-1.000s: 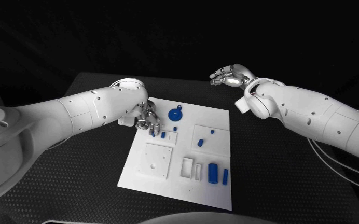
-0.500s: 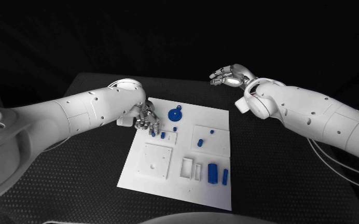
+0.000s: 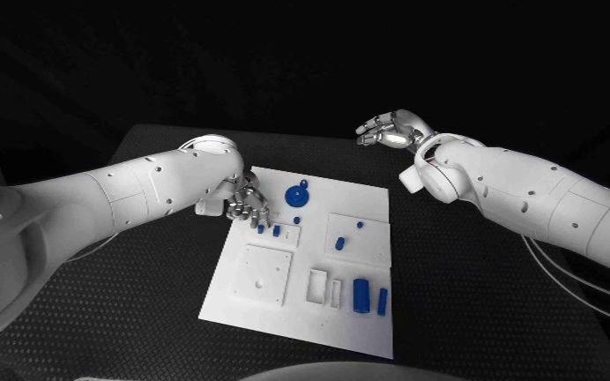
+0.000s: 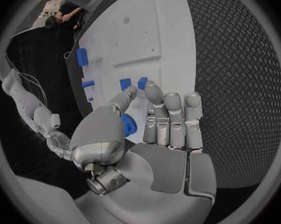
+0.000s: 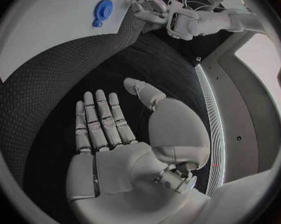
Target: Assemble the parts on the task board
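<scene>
1. Your left hand point(image 3: 245, 202) hangs low over the task board point(image 3: 368, 197), at its left edge near the far-left corner. In the left wrist view it point(image 4: 150, 134) has nothing in it: fingers straight and side by side, thumb bent across, tips pointing at two small blue pegs point(image 4: 133, 82).
2. Those pegs point(image 3: 268, 229) stand just inside the board's left edge. I judge one of them is your next pick. Come down on it from above and close thumb against fingertip on one peg alone; they stand close together, so keep the other fingers lifted clear of its neighbour.
3. Lift straight up before you carry it anywhere.
4. Whether the fingertips already touch a peg I cannot tell.
5. Your right hand point(image 3: 391, 127) is raised beyond the board's far-right corner, over the black table point(image 3: 152, 147). The right wrist view shows it point(image 5: 115, 129) released, palm bare, fingers loosely stretched. Leave it there; it blocks nothing.
6. Just beside your working hand, near the far edge, lies the blue disc with a handle point(image 3: 298, 194). A wide swing of the wrist could nudge it.
7. Toward the near-right corner two larger blue cylinders point(image 3: 370, 295) lie side by side, and small blue pieces point(image 3: 341, 242) sit in the square block at the right edge. All are well apart from the pegs.
</scene>
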{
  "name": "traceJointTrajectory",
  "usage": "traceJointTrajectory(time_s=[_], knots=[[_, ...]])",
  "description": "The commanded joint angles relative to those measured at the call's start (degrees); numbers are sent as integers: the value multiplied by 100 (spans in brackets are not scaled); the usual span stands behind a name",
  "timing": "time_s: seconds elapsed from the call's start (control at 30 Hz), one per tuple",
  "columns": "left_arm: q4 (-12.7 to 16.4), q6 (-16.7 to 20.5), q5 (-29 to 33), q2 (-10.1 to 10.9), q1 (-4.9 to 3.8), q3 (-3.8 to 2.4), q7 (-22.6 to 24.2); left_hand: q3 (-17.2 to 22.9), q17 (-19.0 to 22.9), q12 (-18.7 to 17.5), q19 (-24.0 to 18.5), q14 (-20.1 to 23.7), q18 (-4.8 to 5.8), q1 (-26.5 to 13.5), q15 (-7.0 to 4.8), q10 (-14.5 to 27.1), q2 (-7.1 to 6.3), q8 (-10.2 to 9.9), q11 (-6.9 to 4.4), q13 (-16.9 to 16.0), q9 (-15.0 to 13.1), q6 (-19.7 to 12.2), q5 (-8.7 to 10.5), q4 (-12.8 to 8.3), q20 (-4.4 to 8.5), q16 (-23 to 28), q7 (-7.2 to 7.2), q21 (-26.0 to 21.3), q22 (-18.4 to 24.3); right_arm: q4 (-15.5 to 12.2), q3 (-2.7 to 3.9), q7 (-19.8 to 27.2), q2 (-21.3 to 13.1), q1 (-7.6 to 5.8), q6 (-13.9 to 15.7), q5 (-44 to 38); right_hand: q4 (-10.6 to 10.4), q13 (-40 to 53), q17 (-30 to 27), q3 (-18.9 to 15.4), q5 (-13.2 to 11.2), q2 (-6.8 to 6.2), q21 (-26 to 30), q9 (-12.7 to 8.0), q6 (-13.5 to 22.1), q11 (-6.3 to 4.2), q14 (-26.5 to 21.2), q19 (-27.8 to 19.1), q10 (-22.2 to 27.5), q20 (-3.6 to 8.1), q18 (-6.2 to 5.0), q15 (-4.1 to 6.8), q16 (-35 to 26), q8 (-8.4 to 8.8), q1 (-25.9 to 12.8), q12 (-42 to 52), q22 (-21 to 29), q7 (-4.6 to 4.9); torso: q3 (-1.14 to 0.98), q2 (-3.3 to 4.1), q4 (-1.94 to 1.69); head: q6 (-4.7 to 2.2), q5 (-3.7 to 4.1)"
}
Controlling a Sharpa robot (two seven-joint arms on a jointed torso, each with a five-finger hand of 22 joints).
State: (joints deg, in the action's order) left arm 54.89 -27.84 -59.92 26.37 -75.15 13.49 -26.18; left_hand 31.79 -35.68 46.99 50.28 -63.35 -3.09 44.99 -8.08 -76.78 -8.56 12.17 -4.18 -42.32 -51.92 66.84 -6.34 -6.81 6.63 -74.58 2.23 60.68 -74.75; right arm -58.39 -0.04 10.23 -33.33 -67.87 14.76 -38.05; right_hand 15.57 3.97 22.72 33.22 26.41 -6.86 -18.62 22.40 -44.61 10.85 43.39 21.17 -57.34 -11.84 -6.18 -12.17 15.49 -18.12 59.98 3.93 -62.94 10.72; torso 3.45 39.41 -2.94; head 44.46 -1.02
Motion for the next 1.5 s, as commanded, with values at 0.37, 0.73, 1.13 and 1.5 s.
traceJointTrajectory(time_s=[0.37,0.73,1.13,1.5], knots=[[164,533,-54,235,-89,-29,-18,122,-7,-23,-27,53,-56,-187,-21,-1,-563,2,13,-39,-95,-33,354,691,676,-33,-23,-41,-19,-2,1,56,-5,4,-50,-30,0,-8,-7,-22,37,-16,36,-6,-9,13,-19,18,-23,7,119,-16,22,-23,8,-12,-13,37,-2,-1,1,-27,8],[547,2107,676,579,-240,-333,740,-165,108,-275,-306,361,9,273,60,369,-171,-141,110,38,-94,-302,333,338,607,219,82,-229,23,4,0,54,-34,5,-44,-29,-1,-8,-7,-24,40,-16,39,-7,-9,13,-19,19,-23,7,119,-17,23,-23,6,-11,-16,38,-3,-4,-9,-71,41],[1648,3949,-512,910,-246,-87,2577,383,839,-2587,-849,950,44,2097,825,1307,80,-629,787,1642,494,-1020,-417,-936,-115,1655,407,-1095,392,57,-1,56,-66,5,-46,-29,-1,-7,-7,-24,39,-13,41,-7,-13,12,-16,22,-26,7,118,-18,26,-26,7,-10,-20,38,1,-2,-16,-140,62],[1439,4332,-1181,664,-24,18,3308,214,812,-3288,-624,649,29,2069,742,1000,-140,-568,870,2120,793,-962,-152,-730,-47,1789,420,-1187,388,78,-1,62,-34,6,-48,-29,0,-6,-7,-24,36,-11,44,-7,-16,11,-13,25,-28,8,117,-17,28,-28,9,-8,-24,37,2,5,-1,-195,36]])
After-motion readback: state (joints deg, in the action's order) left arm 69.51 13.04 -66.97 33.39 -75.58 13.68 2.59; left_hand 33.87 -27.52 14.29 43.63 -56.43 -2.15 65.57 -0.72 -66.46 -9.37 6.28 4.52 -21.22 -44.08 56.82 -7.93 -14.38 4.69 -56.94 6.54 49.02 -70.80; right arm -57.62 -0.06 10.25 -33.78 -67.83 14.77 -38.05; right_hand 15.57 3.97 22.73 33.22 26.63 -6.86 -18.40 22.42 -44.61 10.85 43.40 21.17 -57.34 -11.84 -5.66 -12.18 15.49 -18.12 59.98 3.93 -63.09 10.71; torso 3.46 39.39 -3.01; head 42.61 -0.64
